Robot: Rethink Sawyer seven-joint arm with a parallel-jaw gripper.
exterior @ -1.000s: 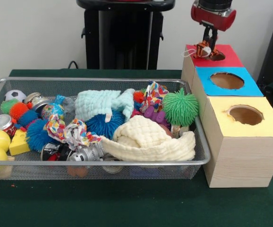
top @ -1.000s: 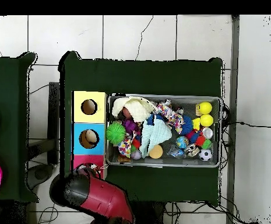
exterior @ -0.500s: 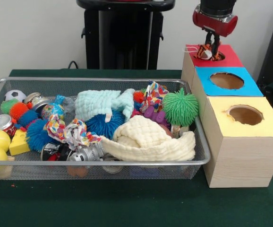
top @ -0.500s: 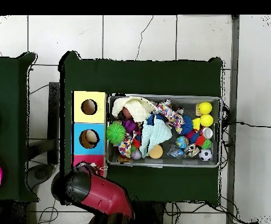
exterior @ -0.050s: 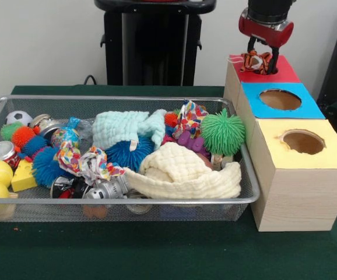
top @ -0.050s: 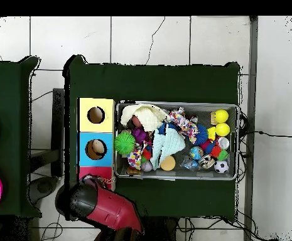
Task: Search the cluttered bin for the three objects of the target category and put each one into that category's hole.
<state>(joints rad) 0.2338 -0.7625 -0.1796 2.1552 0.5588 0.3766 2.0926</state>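
The red and black arm (exterior @ -0.050s: 266, 17) descends from above, wrist vertical. Its tool (exterior @ -0.050s: 261, 53) points straight down, the two dark fingers (exterior @ -0.050s: 273, 58) spread apart, clasping nothing between them.

My bin (exterior @ -0.050s: 247, 195) is shiny wire mesh — the boxes (exterior @ -0.050s: 291, 204) are pale, rough wood — the towel (exterior @ -0.050s: 186, 172) is soft cloth.

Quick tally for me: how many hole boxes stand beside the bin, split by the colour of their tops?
red-topped box: 1
blue-topped box: 1
yellow-topped box: 1
Total: 3
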